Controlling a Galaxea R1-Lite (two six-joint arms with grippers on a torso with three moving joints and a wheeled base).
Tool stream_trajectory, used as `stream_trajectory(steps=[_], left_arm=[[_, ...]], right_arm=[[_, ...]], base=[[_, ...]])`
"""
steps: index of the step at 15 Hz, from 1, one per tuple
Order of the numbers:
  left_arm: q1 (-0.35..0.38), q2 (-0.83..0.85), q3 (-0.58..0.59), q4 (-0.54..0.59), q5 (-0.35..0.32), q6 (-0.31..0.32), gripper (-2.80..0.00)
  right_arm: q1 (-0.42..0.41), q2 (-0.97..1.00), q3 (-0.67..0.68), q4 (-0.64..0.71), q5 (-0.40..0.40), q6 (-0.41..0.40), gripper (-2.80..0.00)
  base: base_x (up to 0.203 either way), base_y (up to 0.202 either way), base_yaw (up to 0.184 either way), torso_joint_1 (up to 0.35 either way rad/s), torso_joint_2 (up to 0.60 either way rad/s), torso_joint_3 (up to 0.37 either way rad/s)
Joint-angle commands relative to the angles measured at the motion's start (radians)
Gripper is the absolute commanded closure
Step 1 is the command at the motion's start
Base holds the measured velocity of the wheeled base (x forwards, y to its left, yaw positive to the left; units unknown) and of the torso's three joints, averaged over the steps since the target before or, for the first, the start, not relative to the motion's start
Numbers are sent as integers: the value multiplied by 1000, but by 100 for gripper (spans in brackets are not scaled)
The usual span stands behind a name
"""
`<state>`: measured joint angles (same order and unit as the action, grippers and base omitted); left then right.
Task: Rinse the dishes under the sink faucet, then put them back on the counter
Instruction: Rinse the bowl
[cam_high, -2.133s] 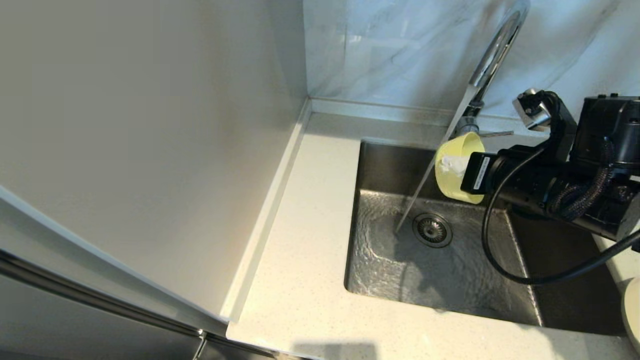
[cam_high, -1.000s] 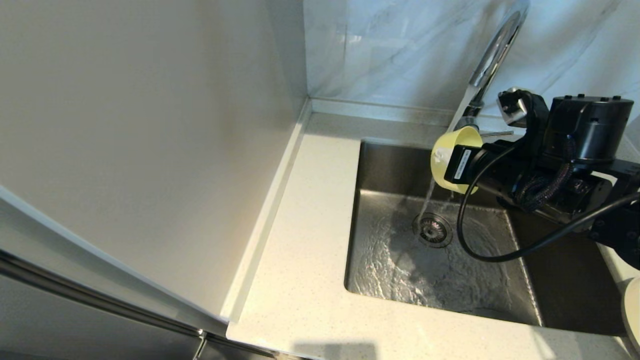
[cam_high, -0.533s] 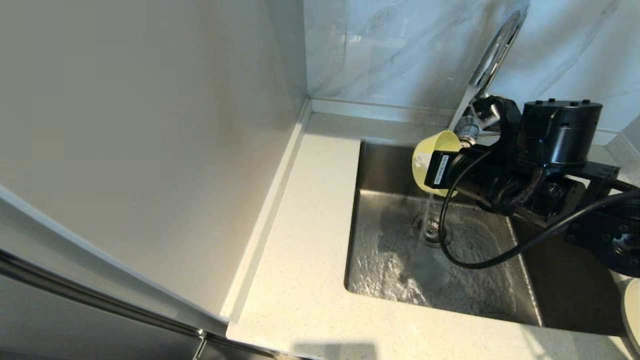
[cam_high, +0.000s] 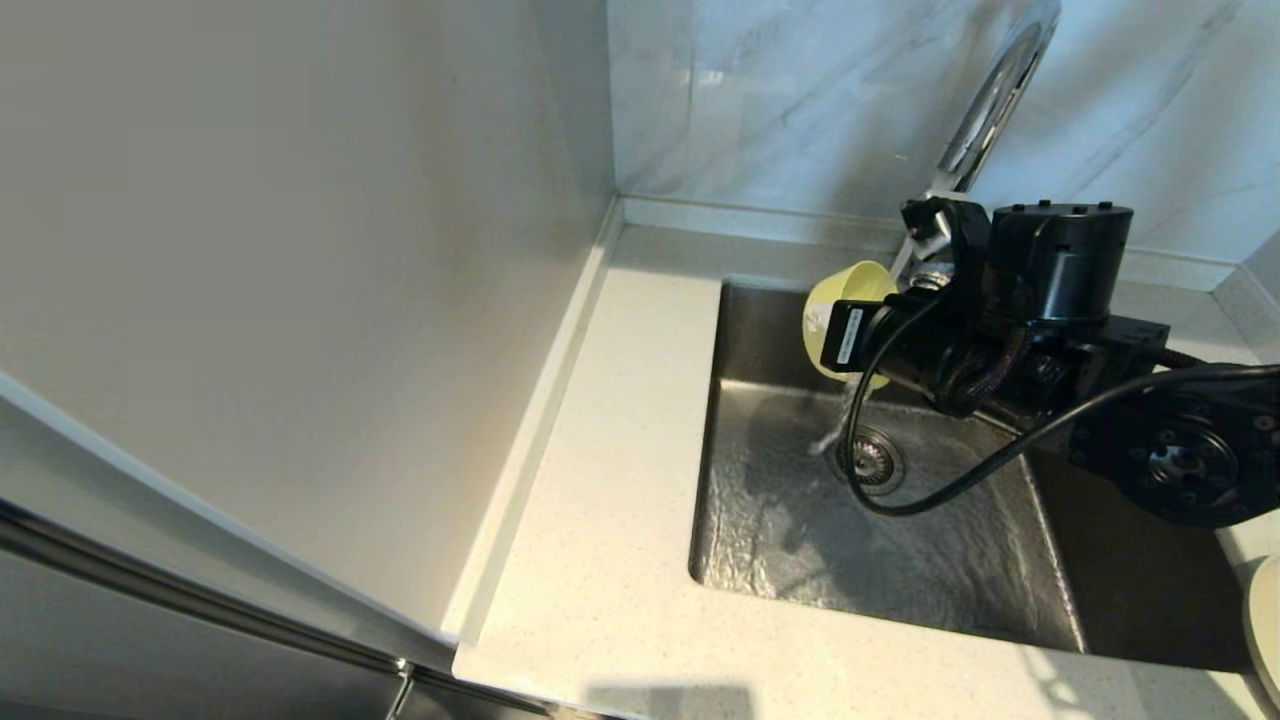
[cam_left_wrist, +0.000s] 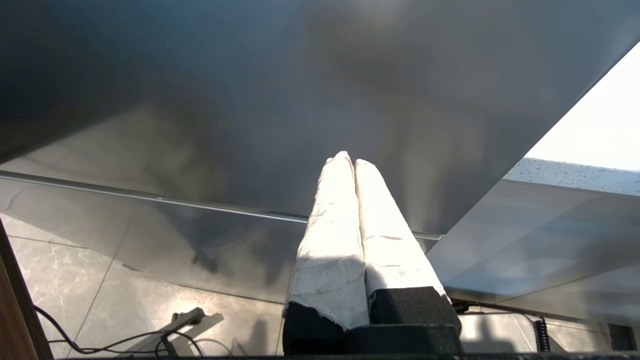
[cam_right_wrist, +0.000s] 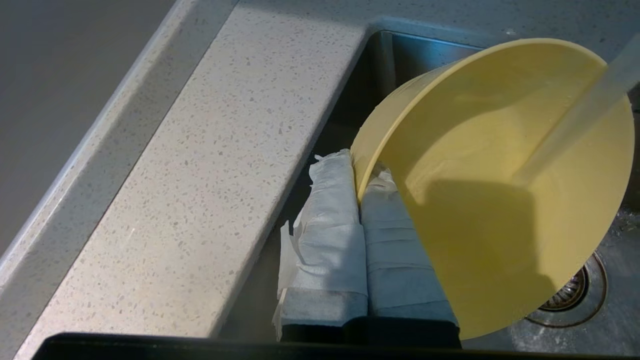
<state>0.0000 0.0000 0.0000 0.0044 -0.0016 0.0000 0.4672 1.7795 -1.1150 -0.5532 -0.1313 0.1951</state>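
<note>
Starting at the left, the counter (cam_high: 610, 480) beside the sink (cam_high: 900, 560) holds no dish that I can see, so nothing has been put back there yet. My left gripper (cam_left_wrist: 352, 165) is parked off the work, its taped fingers pressed together on nothing, facing a dark panel. Moving right, I have the bowl (cam_high: 838, 318) over the far left part of the sink, tipped on its side, with my right gripper (cam_right_wrist: 359, 200) pinched on its rim, one finger inside and one outside. The stream from the faucet (cam_high: 990, 100) strikes the bowl's inside and water spills off its lower edge towards the drain strainer (cam_high: 872, 460). So I judge the bowl's rinse to be under way, not finished. At the far right edge a pale rim shows, probably the plate (cam_high: 1265, 630), though too little of it is visible to be sure; the chopsticks I cannot see at all. Those two, I judge, remain to be rinsed and every piece set back. Against two seconds ago, I have carried the bowl leftward along the sink's far wall, and the stream that then ran straight down to the basin now lands in the bowl.
</note>
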Motion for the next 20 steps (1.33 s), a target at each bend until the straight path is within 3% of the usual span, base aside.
stream_trajectory(steps=[1, 10, 13, 17, 20], left_arm=[[0, 0, 0, 0, 0, 0, 0], [0, 0, 0, 0, 0, 0, 0], [0, 0, 0, 0, 0, 0, 0], [0, 0, 0, 0, 0, 0, 0], [0, 0, 0, 0, 0, 0, 0]], right_arm=[[-1, 8, -5, -2, -1, 1, 0], [-58, -12, 60, 3, -29, -14, 0], [-132, -28, 126, 14, -20, 16, 0], [-211, -89, 140, 16, 8, 413, 0], [-327, -186, 145, 28, 119, 740, 0]], base=[[0, 0, 0, 0, 0, 0], [0, 0, 0, 0, 0, 0], [0, 0, 0, 0, 0, 0], [0, 0, 0, 0, 0, 0], [0, 0, 0, 0, 0, 0]])
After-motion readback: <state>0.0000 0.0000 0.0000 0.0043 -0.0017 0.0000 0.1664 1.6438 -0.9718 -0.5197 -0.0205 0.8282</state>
